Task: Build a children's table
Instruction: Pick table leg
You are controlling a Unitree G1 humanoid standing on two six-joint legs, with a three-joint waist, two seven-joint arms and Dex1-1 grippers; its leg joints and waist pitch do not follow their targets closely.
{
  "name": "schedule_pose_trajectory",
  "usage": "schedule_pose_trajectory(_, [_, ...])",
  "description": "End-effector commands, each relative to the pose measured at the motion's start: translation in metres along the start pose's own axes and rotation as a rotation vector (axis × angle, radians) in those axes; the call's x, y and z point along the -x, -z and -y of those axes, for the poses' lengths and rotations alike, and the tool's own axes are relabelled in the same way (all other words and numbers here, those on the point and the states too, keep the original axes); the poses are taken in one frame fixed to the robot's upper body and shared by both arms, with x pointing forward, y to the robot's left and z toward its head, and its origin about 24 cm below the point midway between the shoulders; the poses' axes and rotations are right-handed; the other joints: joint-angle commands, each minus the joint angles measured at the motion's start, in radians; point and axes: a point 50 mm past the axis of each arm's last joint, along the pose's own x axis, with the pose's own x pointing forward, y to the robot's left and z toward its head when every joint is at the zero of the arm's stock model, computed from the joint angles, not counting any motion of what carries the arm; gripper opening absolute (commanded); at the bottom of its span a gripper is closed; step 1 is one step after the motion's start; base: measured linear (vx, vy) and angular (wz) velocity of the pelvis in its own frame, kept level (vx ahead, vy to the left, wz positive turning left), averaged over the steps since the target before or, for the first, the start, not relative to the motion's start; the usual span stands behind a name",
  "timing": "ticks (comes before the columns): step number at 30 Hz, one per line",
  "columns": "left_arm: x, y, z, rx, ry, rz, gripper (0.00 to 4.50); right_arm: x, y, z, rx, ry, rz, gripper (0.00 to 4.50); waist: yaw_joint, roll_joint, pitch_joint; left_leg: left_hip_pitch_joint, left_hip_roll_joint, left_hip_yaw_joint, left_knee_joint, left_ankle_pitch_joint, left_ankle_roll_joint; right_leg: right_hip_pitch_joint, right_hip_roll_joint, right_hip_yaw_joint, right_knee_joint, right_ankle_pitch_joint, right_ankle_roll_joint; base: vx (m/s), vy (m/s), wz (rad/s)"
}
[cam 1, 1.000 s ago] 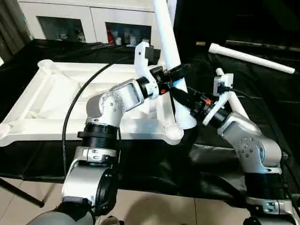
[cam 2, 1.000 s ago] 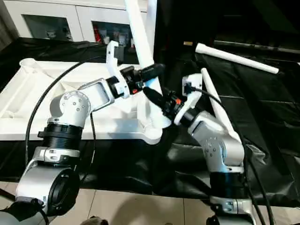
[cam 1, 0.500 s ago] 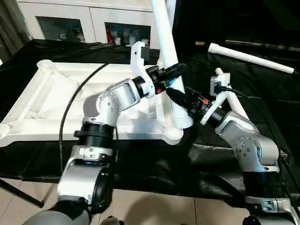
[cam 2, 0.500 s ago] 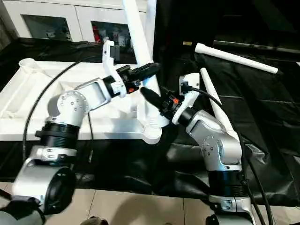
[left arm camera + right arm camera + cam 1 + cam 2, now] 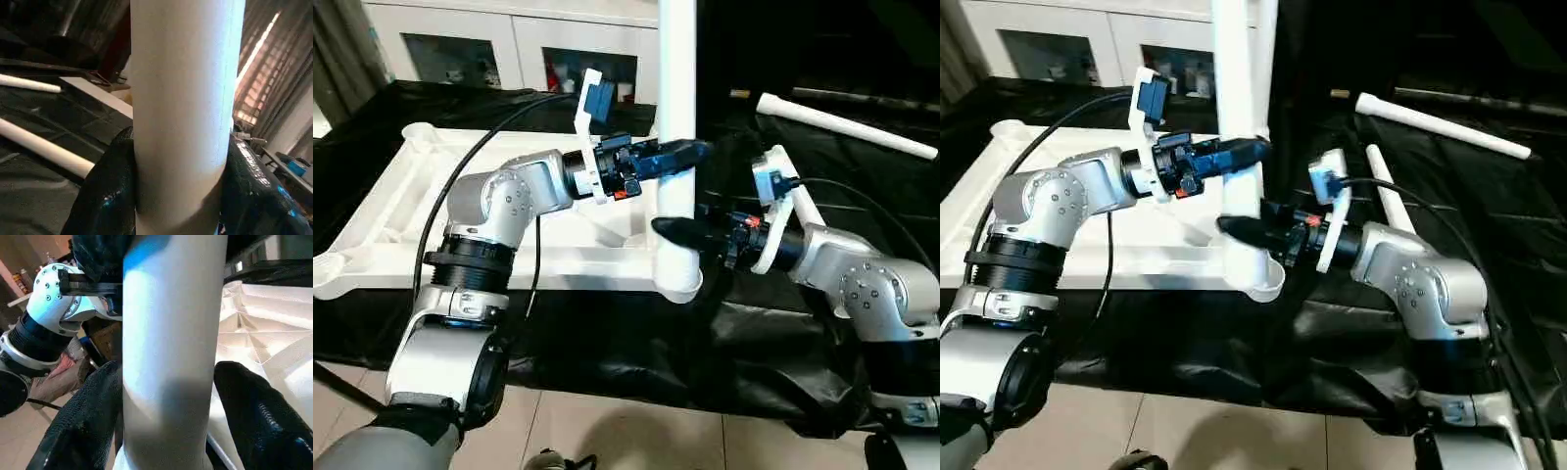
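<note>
Leg (image 5: 676,108) upright in the top's (image 5: 401,211) near corner socket (image 5: 677,284): left claw (image 5: 690,152) grips it, right claw (image 5: 668,228) straddles it loosely, so uneven push could cock it.

A tabletop draped in black sheeting (image 5: 607,333) carries the work. On it, from 9 to 12 o'clock, lies the white children's table top (image 5: 401,215), ribbed underside up. Two loose white legs rest on the sheeting: one at 1 o'clock (image 5: 847,125), another nearer the middle (image 5: 1393,201).
</note>
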Motion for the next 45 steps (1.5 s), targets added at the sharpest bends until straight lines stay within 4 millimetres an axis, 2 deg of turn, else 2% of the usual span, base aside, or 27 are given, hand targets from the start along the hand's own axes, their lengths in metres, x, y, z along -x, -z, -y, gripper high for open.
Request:
schedule_pose_trajectory(1, [-0.008, -0.009, 0.014, -0.022, 0.097, 0.008, 1.9, -0.007, 0.001, -0.002, 0.001, -0.02, -0.029, 3.16, 0.002, -0.017, -0.079, 0.019, 0.014, -0.007, -0.052, -0.061, 0.045, 0.066, -0.05, 0.041, -0.061, 0.025, -0.26, 0.0, 0.0, 0.0])
schedule_pose_trajectory(3, [-0.009, -0.009, 0.015, -0.02, 0.11, 0.01, 1.9, -0.008, 0.002, -0.002, -0.003, -0.021, -0.034, 3.16, 0.002, -0.015, -0.078, 0.018, 0.016, -0.008, -0.053, -0.068, 0.034, 0.064, -0.052, 0.041, -0.061, 0.0, -0.256, 0.0, 0.0, 0.0])
schedule_pose_trajectory(5, [-0.008, -0.008, 0.015, -0.017, 0.117, 0.013, 1.9, -0.011, 0.003, 0.0, -0.007, -0.015, -0.04, 2.87, 0.002, -0.016, -0.076, 0.018, 0.017, -0.008, -0.054, -0.077, 0.029, 0.062, -0.052, 0.041, -0.063, -0.018, -0.251, 0.0, 0.0, 0.0])
schedule_pose_trajectory(8, [-0.007, -0.009, 0.015, -0.014, 0.113, 0.022, 1.9, -0.011, 0.003, 0.001, -0.007, -0.006, -0.045, 2.68, 0.002, -0.016, -0.076, 0.019, 0.016, -0.008, -0.055, -0.085, 0.02, 0.062, -0.051, 0.041, -0.065, -0.041, -0.235, 0.0, 0.0, 0.0])
schedule_pose_trajectory(14, [-0.007, -0.01, 0.014, -0.014, 0.109, 0.031, 1.9, -0.012, 0.002, 0.003, 0.003, 0.013, -0.039, 2.13, 0.003, -0.018, -0.078, 0.017, 0.015, -0.009, -0.054, -0.069, 0.018, 0.064, -0.05, 0.041, -0.061, -0.003, -0.236, 0.0, 0.0, 0.0])
schedule_pose_trajectory(15, [-0.008, -0.01, 0.014, -0.014, 0.106, 0.032, 1.9, -0.012, 0.002, 0.003, 0.006, 0.02, -0.037, 2.04, 0.003, -0.014, -0.078, 0.017, 0.015, -0.009, -0.053, -0.065, 0.02, 0.063, -0.05, 0.041, -0.06, 0.008, -0.24, 0.0, 0.0, 0.0])
schedule_pose_trajectory(17, [-0.008, -0.009, 0.013, -0.014, 0.099, 0.034, 1.9, -0.012, 0.002, 0.004, 0.014, 0.039, -0.036, 1.99, 0.002, -0.013, -0.078, 0.017, 0.015, -0.009, -0.053, -0.064, 0.022, 0.063, -0.049, 0.041, -0.059, 0.022, -0.245, 0.0, 0.0, 0.0])
schedule_pose_trajectory(18, [-0.008, -0.009, 0.011, -0.028, 0.066, 0.03, 1.9, -0.013, 0.003, 0.006, 0.027, 0.066, -0.039, 1.98, 0.002, -0.014, -0.078, 0.017, 0.014, -0.009, -0.052, -0.065, 0.022, 0.063, -0.049, 0.041, -0.059, 0.024, -0.246, 0.0, 0.0, 0.0])
schedule_pose_trajectory(19, [-0.009, -0.008, 0.008, -0.041, 0.033, 0.026, 2.46, -0.014, 0.003, 0.007, 0.037, 0.087, -0.041, 1.96, 0.003, -0.015, -0.078, 0.016, 0.015, -0.009, -0.053, -0.068, 0.019, 0.063, -0.05, 0.041, -0.06, 0.02, -0.245, 0.0, 0.0, 0.0])
schedule_pose_trajectory(20, [-0.009, -0.007, 0.002, -0.036, -0.039, 0.026, 2.46, -0.015, 0.004, 0.011, 0.049, 0.137, -0.041, 1.96, 0.003, -0.008, -0.078, 0.017, 0.014, -0.01, -0.053, -0.073, 0.016, 0.063, -0.05, 0.04, -0.059, 0.016, -0.246, 0.0, 0.0, 0.0])
schedule_pose_trajectory(21, [-0.01, -0.007, -0.007, -0.047, -0.15, 0.027, 2.6, -0.017, 0.005, 0.016, 0.054, 0.204, -0.037, 1.96, 0.001, -0.007, -0.077, 0.018, 0.015, -0.011, -0.054, -0.081, 0.001, 0.061, -0.049, 0.04, -0.063, 0.001, -0.237, 0.0, 0.0, 0.0])
schedule_pose_trajectory(22, [-0.01, -0.006, -0.018, -0.077, -0.298, 0.027, 2.6, -0.019, 0.008, 0.021, 0.064, 0.275, -0.033, 1.96, 0.001, -0.007, -0.077, 0.022, 0.016, -0.01, -0.053, -0.085, -0.005, 0.058, -0.048, 0.041, -0.066, -0.004, -0.233, 0.0, 0.0, 0.0])
schedule_pose_trajectory(23, [-0.01, -0.006, -0.022, -0.096, -0.352, 0.025, 2.66, -0.02, 0.009, 0.023, 0.066, 0.296, -0.032, 1.95, -0.002, -0.011, -0.078, 0.02, 0.013, -0.011, -0.054, -0.095, -0.016, 0.062, -0.049, 0.041, -0.069, -0.018, -0.223, 0.0, 0.0, 0.0])
schedule_pose_trajectory(25, [-0.009, -0.003, -0.03, -0.114, -0.476, 0.004, 2.7, -0.023, 0.013, 0.024, 0.06, 0.331, -0.027, 1.95, -0.002, -0.011, -0.079, 0.019, 0.014, -0.012, -0.056, -0.096, -0.023, 0.065, -0.049, 0.041, -0.068, -0.027, -0.209, 0.0, 0.0, 0.0])
schedule_pose_trajectory(27, [-0.011, 0.0, -0.029, -0.129, -0.497, -0.013, 2.72, -0.026, 0.014, 0.024, 0.046, 0.348, -0.011, 1.95, -0.001, -0.013, -0.079, 0.018, 0.015, -0.013, -0.057, -0.086, -0.019, 0.066, -0.05, 0.041, -0.066, -0.016, -0.204, 0.0, 0.0, 0.0])
schedule_pose_trajectory(30, [-0.017, -0.001, -0.024, -0.115, -0.477, 0.015, 2.72, -0.03, 0.016, 0.022, 0.039, 0.349, 0.001, 1.95, -0.001, -0.015, -0.081, 0.015, 0.013, -0.012, -0.054, -0.065, -0.002, 0.068, -0.05, 0.04, -0.059, 0.038, -0.22, 0.0, 0.0, 0.0])
schedule_pose_trajectory(32, [-0.019, -0.002, -0.026, -0.108, -0.506, 0.043, 2.44, -0.033, 0.016, 0.022, 0.041, 0.361, 0.006, 1.95, -0.004, -0.016, -0.081, 0.016, 0.014, -0.011, -0.052, -0.057, 0.014, 0.066, -0.049, 0.04, -0.059, 0.057, -0.231, 0.0, 0.0, 0.0])
schedule_pose_trajectory(35, [-0.021, -0.004, -0.027, -0.083, -0.522, 0.09, 2.34, -0.036, 0.015, 0.023, 0.046, 0.374, 0.008, 1.95, -0.002, -0.019, -0.079, 0.016, 0.013, -0.009, -0.053, -0.064, 0.02, 0.065, -0.049, 0.041, -0.063, 0.032, -0.231, 0.0, 0.0, 0.0])
schedule_pose_trajectory(37, [-0.022, -0.004, -0.026, -0.07, -0.509, 0.096, 1.97, -0.037, 0.014, 0.023, 0.048, 0.378, 0.009, 1.95, -0.002, -0.017, -0.078, 0.018, 0.014, -0.01, -0.054, -0.072, 0.018, 0.064, -0.049, 0.04, -0.065, 0.01, -0.226, 0.0, 0.0, 0.0])
schedule_pose_trajectory(45, [-0.02, -0.004, -0.023, -0.046, -0.488, 0.116, 1.86, -0.038, 0.012, 0.024, 0.082, 0.387, 0.001, 1.95, -0.001, -0.021, -0.078, 0.016, 0.014, -0.009, -0.054, -0.063, 0.017, 0.063, -0.049, 0.041, -0.063, 0.016, -0.217, 0.0, 0.0, 0.0])
